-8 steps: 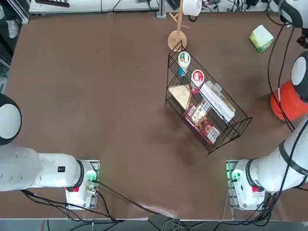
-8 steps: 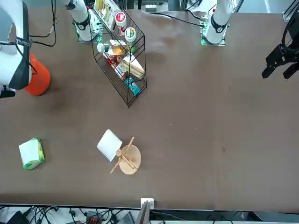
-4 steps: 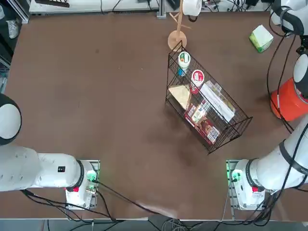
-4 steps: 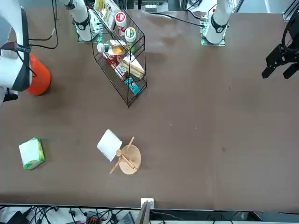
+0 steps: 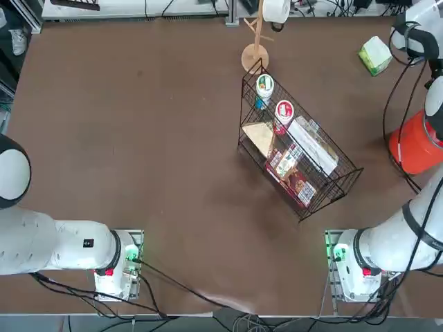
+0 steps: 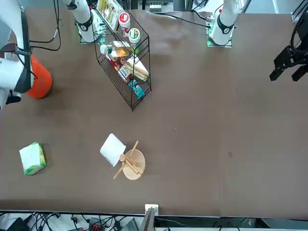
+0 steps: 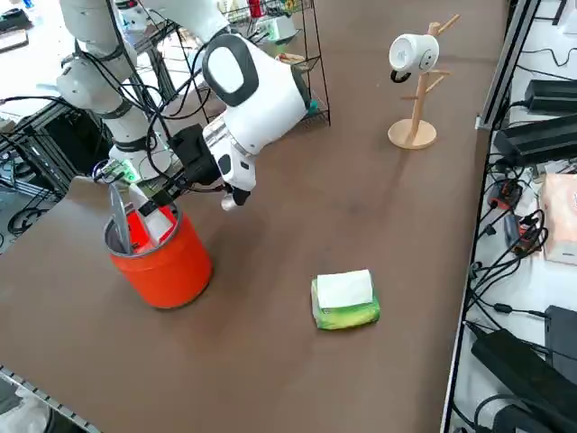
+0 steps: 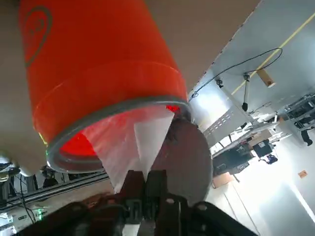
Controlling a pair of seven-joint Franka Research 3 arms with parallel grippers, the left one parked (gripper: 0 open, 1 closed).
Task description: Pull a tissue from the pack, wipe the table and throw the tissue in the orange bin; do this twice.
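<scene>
The orange bin [image 7: 162,262] stands near the table's [image 5: 138,138] right edge, partly covered by my right arm in the top view [image 5: 414,144] and the front view [image 6: 39,80]. My right gripper [image 8: 143,191] is shut on a white tissue [image 8: 143,140]. The tissue reaches to the bin's pale grey rim [image 8: 123,108], at its mouth. In the right side view the gripper [image 7: 149,206] sits just over the bin's opening. The light green pack [image 7: 344,300] with its white top lies apart from the bin, nearer the far edge [image 5: 376,54] [image 6: 32,158].
A black wire basket [image 5: 297,155] with snack packets and cups stands mid-table. A wooden mug tree [image 5: 257,48] holding a white mug [image 7: 407,52] is at the far edge. Cables and power strips [image 7: 532,135] lie beyond that edge.
My right arm has shifted toward the table's far edge, uncovering more of the orange bin in the top view. The gripper stays shut on the tissue. Pack, basket and mug tree have not moved.
</scene>
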